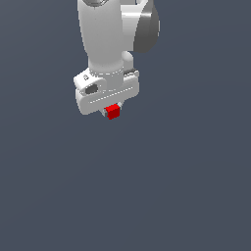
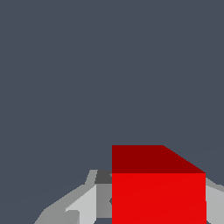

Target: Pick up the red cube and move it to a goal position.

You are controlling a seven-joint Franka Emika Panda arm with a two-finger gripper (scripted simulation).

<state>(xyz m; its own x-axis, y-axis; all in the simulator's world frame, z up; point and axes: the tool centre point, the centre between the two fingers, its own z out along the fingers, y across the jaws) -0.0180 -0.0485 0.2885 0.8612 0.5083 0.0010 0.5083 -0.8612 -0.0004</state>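
Red cube (image 1: 113, 112) clamped between the white hand's (image 1: 112, 113) fingers (image 2: 89, 203).

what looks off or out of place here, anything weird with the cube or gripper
Nothing stands out. The red cube sits between the fingers of the gripper, squarely and undamaged in the wrist view. Around them is only plain, flat grey background.

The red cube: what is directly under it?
Under the red cube only plain dark grey background shows; no surface or shadow is visible. The gripper is above it, with grey fingers at its sides.
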